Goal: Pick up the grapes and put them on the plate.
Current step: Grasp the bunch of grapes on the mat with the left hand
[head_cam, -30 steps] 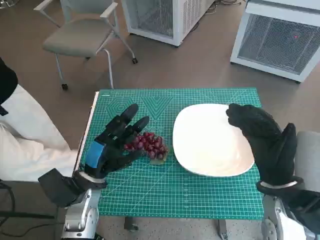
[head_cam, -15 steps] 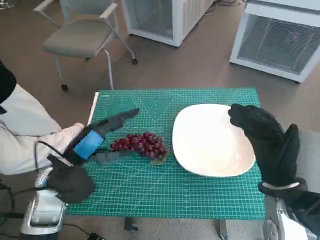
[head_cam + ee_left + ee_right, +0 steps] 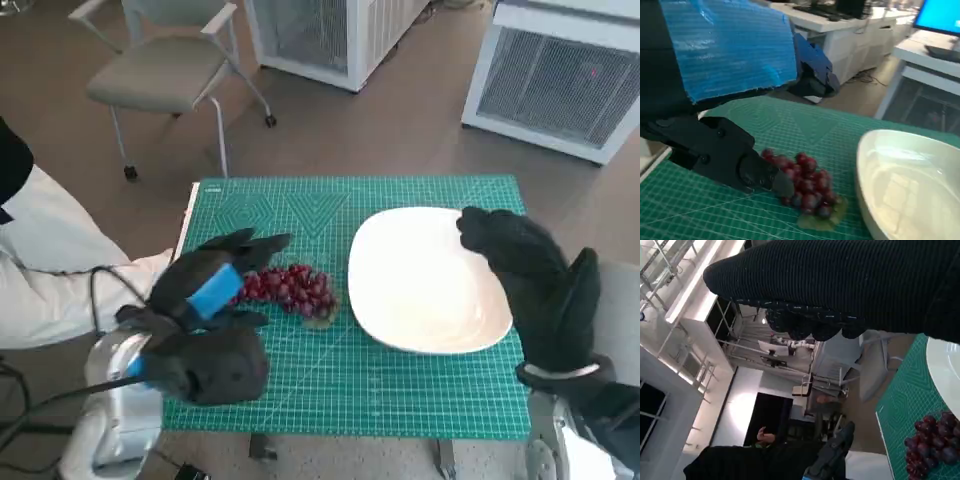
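Far left, a person's white trouser leg sits beside the tabletop (image 3: 400, 400), which carries a green cutting mat. Next along, the left hand (image 3: 215, 290) with its blue-taped back hangs low over the mat's left part, fingers (image 3: 262, 243) stretched out and apart, nothing in them. In the left wrist view a black finger (image 3: 730, 160) lies right in front of the grapes; whether it touches them, I cannot tell. The grapes (image 3: 290, 288) themselves, a dark red bunch, lie on the mat just to the right of that hand, between it and the plate, close to the plate's left rim but not on it. Moving on, the white plate (image 3: 400, 300) rests on the right half of the mat with no fruit on it. At the right, the gloved right hand (image 3: 530, 285) is raised over the plate's right edge, fingers extended toward the far side, holding nothing. Beyond the tabletop, a grey chair (image 3: 165, 70) stands on the floor at far left, with white grilled cabinets (image 3: 560, 80) to the far right.
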